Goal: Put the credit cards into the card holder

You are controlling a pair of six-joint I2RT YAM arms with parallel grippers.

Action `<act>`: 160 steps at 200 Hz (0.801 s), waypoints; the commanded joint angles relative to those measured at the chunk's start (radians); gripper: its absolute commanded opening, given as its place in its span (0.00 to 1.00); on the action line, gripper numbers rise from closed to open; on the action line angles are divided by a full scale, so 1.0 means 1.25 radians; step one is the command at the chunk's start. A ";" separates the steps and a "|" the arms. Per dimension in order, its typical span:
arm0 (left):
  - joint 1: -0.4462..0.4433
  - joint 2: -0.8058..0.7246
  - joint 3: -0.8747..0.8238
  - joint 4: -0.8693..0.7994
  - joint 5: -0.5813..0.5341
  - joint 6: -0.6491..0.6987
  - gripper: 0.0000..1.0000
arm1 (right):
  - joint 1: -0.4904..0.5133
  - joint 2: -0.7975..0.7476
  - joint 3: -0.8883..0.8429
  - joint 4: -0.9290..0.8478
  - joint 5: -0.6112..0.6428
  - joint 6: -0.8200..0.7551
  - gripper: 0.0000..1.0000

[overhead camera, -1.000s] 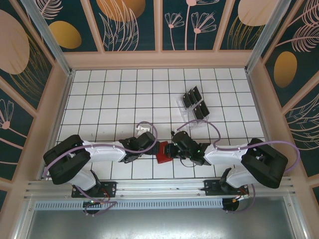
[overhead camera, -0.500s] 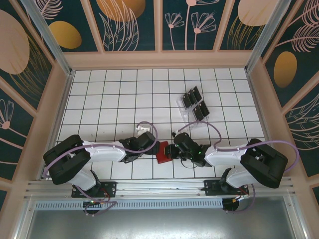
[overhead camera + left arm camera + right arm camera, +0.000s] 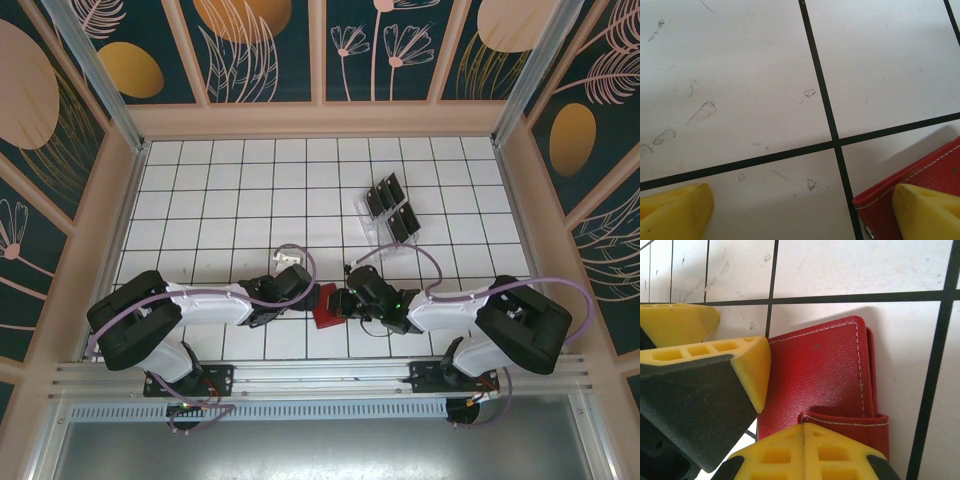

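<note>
Left claw (image 3: 800, 210) gapes wide; right claw (image 3: 804, 442) is pressed closed.

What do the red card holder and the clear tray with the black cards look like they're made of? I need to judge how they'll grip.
Card holder: probably leather or faux leather. It has a matte red surface with a pebbled grain and pale stitching along the edges.
Tray: clear hard plastic, perhaps acrylic. The table's grid lines show through it. It is too small in the top view to be surer.
</note>
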 commanded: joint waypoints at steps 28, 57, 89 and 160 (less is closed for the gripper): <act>0.001 0.029 -0.004 0.003 0.043 -0.005 0.93 | -0.035 0.056 0.009 -0.177 -0.003 0.004 0.00; 0.002 0.029 -0.004 0.008 0.049 -0.004 0.93 | -0.051 0.079 0.001 -0.172 -0.024 0.005 0.00; 0.001 0.025 -0.005 0.007 0.057 -0.001 0.93 | -0.063 0.121 0.006 -0.170 -0.043 -0.003 0.00; 0.000 0.013 -0.018 0.022 0.071 -0.012 0.92 | -0.071 0.104 -0.004 -0.137 -0.078 -0.005 0.00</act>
